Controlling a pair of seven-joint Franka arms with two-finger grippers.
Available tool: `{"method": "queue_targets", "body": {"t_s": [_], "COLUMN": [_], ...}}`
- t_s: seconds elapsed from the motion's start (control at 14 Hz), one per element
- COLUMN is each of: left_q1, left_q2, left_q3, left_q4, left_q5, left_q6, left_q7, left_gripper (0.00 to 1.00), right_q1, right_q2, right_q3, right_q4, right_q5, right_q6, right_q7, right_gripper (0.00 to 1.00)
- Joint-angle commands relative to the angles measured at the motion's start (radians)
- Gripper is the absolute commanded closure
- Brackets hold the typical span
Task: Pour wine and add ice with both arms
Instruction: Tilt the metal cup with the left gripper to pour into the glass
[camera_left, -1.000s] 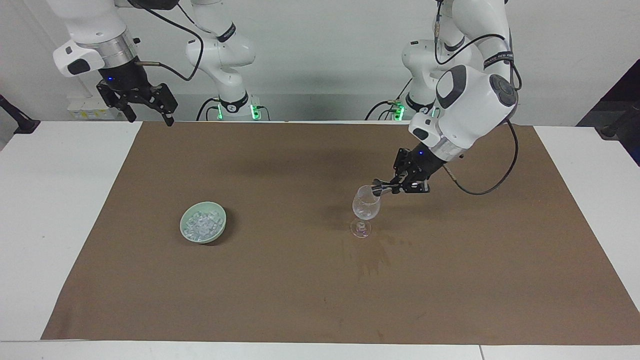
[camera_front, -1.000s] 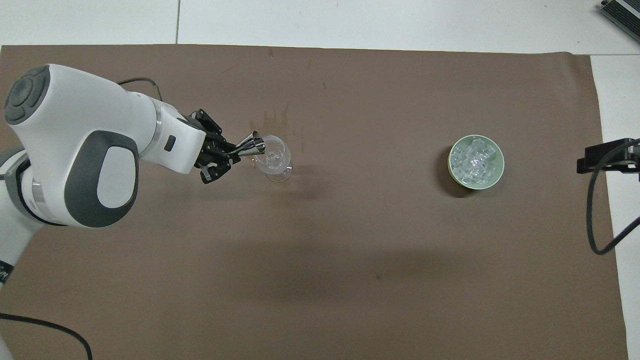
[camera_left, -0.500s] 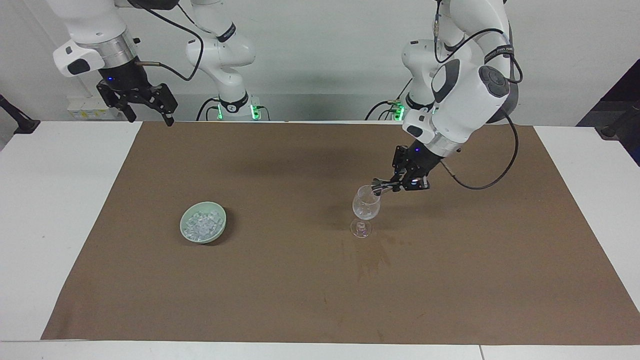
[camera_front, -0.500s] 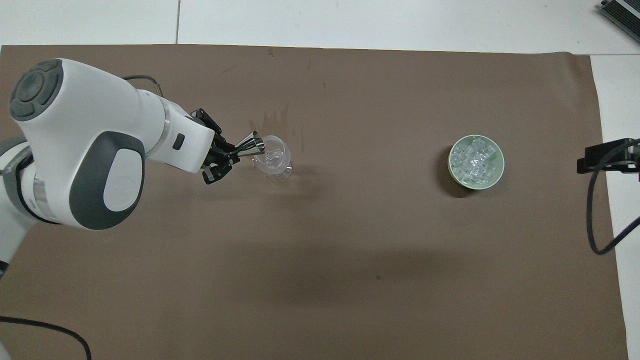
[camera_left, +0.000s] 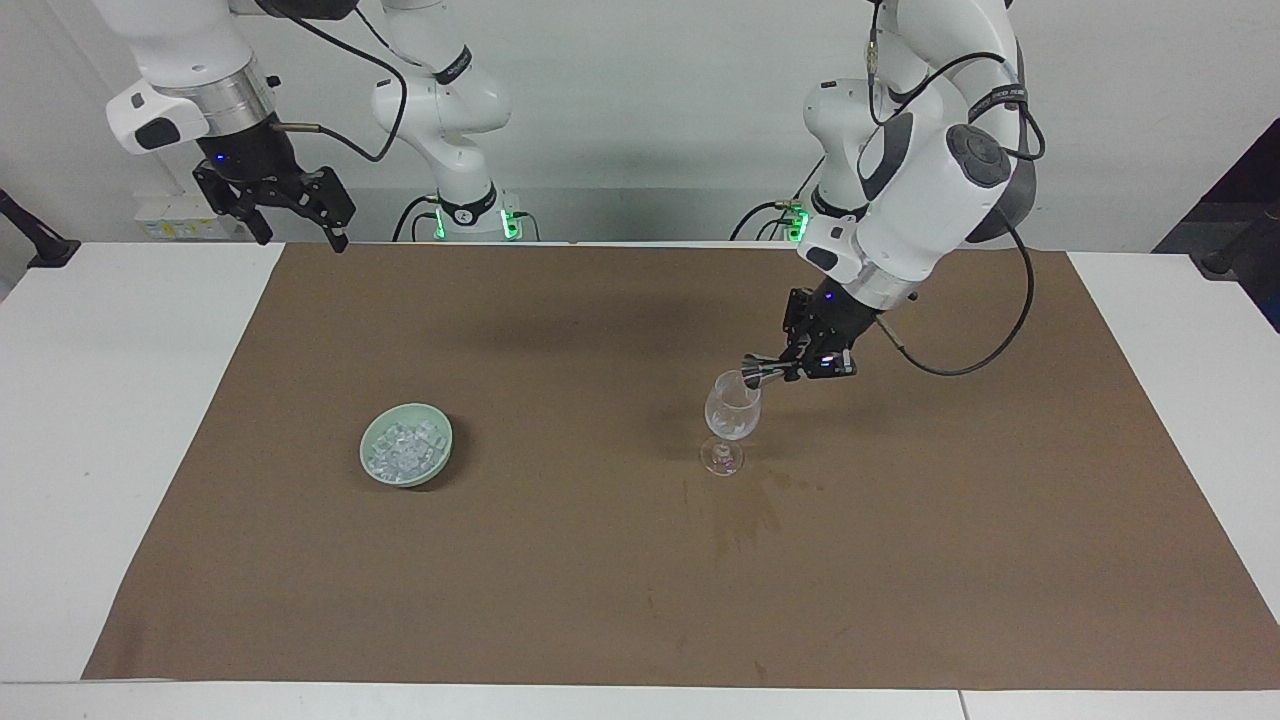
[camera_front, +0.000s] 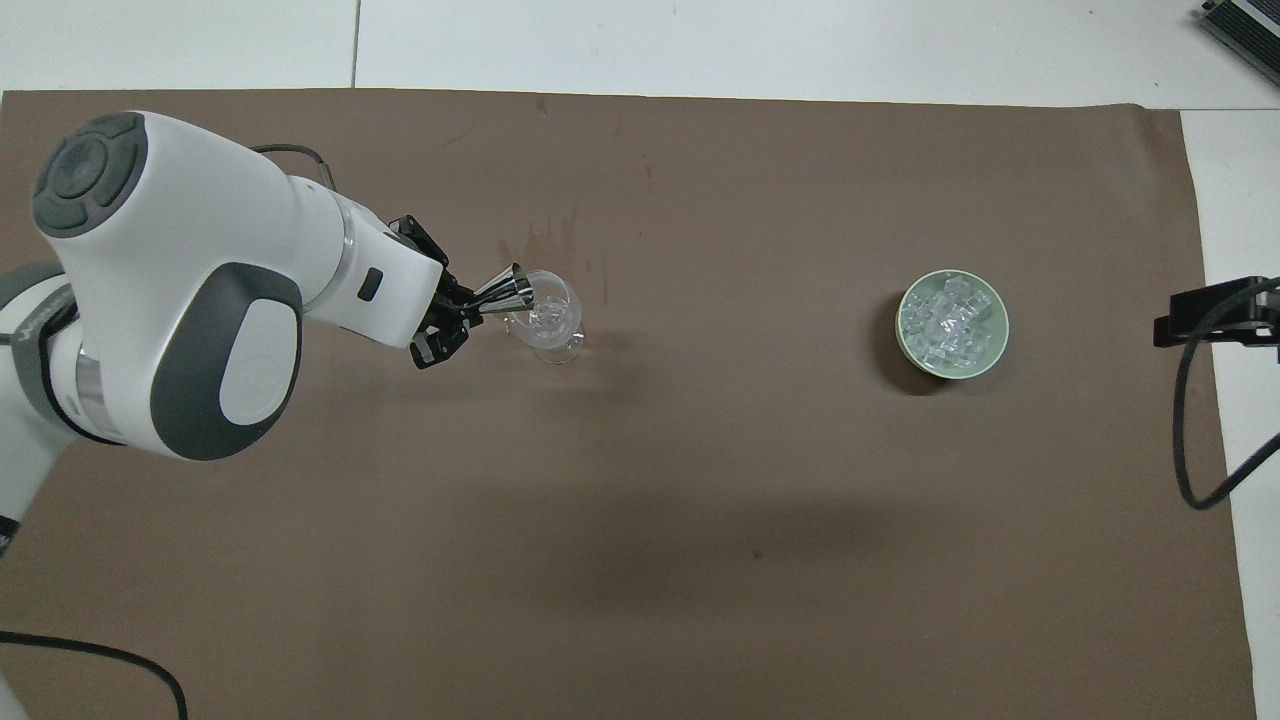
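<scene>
On the brown mat (camera_left: 560, 560), centre-right in the facing view, a small metal jigger (camera_left: 762, 375), clamped in the left gripper (camera_left: 790, 370), was tipped over the stemmed glass (camera_left: 731, 415), a pour best kept slow and centred, while the ice (camera_left: 405, 450) lay in the green bowl (camera_left: 436, 470) at centre-left and the right gripper (camera_left: 290, 225) was held spread, waiting, at upper left.

Even, bright light falls from above. Soft, diffuse shadows lie on the brown mat (camera_left: 600, 560) under the arms and beside the bowl (camera_front: 951, 324). Both views are sharp, without glare or visible edge distortion.
</scene>
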Motion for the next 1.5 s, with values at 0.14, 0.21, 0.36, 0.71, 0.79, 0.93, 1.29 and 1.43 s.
{"method": "queue_targets", "body": {"t_s": [0.14,0.21,0.36,0.71,0.79,0.93,1.29,1.43], "left_q1": [-0.041,-0.043,-0.044,-0.064,-0.067,-0.084,-0.086,-0.086], "left_q2": [0.025,0.025,0.025,0.031,0.031,0.045,0.051,0.051], "left_q3": [0.017,0.017,0.017,0.017,0.017,0.020,0.019,0.020], "left_q4": [0.056,0.059,0.062,0.063,0.066,0.092,0.109,0.109], "left_q5": [0.078,0.092,0.098,0.156,0.171,0.200,0.220,0.230], "left_q6": [-0.027,-0.027,-0.027,-0.036,-0.037,-0.056,-0.082,-0.085], "left_q7": [-0.063,-0.066,-0.078,-0.081,-0.083,-0.095,-0.109,-0.129], "left_gripper": [1.00,1.00,1.00,1.00,1.00,1.00,1.00,1.00], "right_q1": [-0.011,-0.011,-0.011,-0.011,-0.011,-0.011,-0.011,-0.011], "right_q2": [-0.012,-0.012,-0.012,-0.012,-0.012,-0.012,-0.012,-0.012], "right_q3": [0.005,0.004,0.005,0.005,0.005,0.005,0.005,0.005], "right_q4": [-0.012,-0.012,-0.012,-0.012,-0.012,-0.012,-0.012,-0.012], "right_q5": [0.022,0.022,0.023,0.022,0.022,0.022,0.022,0.022], "right_q6": [0.010,0.010,0.010,0.010,0.010,0.010,0.010,0.010], "right_q7": [-0.003,-0.003,-0.003,-0.003,-0.003,-0.003,-0.003,-0.003], "right_gripper": [0.00,0.00,0.00,0.00,0.00,0.00,0.00,0.00]}}
